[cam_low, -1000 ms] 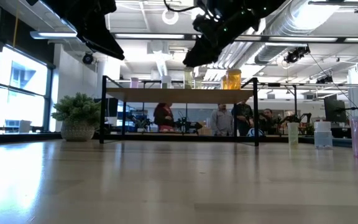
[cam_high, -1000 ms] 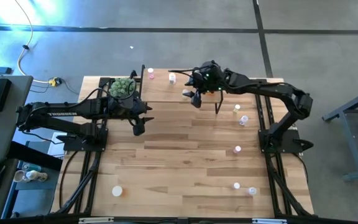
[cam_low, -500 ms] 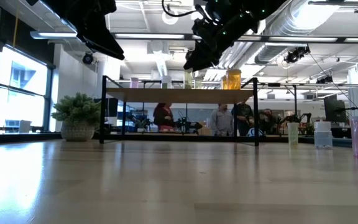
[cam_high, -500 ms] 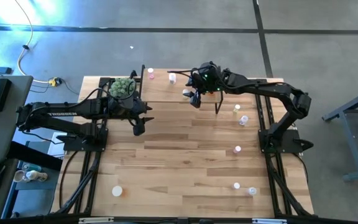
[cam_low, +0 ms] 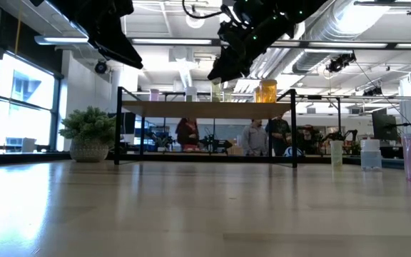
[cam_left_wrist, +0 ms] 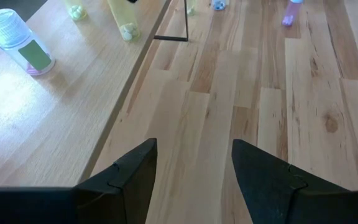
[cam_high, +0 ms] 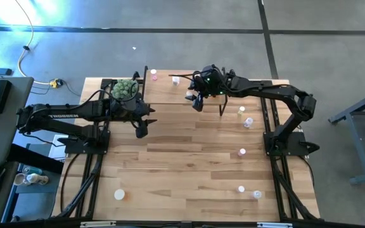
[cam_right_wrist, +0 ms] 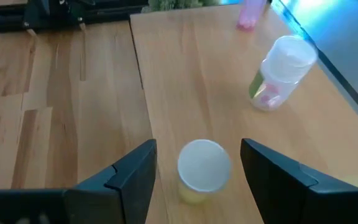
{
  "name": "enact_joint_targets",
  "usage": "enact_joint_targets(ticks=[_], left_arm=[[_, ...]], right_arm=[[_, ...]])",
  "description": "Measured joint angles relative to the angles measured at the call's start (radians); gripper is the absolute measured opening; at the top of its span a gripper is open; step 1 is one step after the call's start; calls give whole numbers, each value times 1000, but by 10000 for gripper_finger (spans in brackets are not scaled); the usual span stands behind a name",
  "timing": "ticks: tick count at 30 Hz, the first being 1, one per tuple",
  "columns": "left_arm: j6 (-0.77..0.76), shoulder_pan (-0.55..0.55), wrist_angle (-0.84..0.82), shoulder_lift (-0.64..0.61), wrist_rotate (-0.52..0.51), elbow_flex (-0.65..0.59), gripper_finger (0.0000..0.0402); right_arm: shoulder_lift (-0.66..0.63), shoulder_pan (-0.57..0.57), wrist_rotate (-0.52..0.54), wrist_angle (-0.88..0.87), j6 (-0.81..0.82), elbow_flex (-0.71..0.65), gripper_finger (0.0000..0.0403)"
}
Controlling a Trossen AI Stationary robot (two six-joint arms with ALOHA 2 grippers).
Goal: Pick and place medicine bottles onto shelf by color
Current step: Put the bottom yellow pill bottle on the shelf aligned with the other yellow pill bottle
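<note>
One yellow-green white-capped bottle (cam_right_wrist: 202, 169) standing on light wooden shelf top (cam_right_wrist: 216, 81), right gripper (cam_right_wrist: 197, 180) hovering spread around it, not pinching. Grasping step under way; next calling for closing on bottle. Left gripper (cam_left_wrist: 194, 168) waiting spread beside shelf.

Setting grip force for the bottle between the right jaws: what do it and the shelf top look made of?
Yellow bottle: looks like translucent tinted plastic with a matte white cap, probably plastic too; it stands between the right gripper's open jaws. Shelf: pale wood, visible grain and plank seams, low sheen; solid or veneer is unclear.

Overhead, table-level, two wrist views
</note>
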Motion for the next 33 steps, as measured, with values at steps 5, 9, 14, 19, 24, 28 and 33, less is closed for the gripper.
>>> enact_joint_targets(ticks=[5,9,14,19,24,28,33], left_arm=[[0,0,0,0,0,0,200],[0,0,0,0,0,0,200],[0,0,0,0,0,0,200],[0,0,0,0,0,0,200],[0,0,0,0,0,0,200],[0,0,0,0,0,0,200],[-1,0,0,0,0,0,200]], right_arm=[[5,5,43,6,-3,-1,225],[6,5,42,-1,-3,-1,223],[6,5,42,-1,-3,-1,196],[6,5,42,-1,-3,-1,158],[5,4,43,-3,-30,-1,132],[0,-1,43,-3,-41,-1,117],[-35,-12,44,-6,-73,-1,111]])
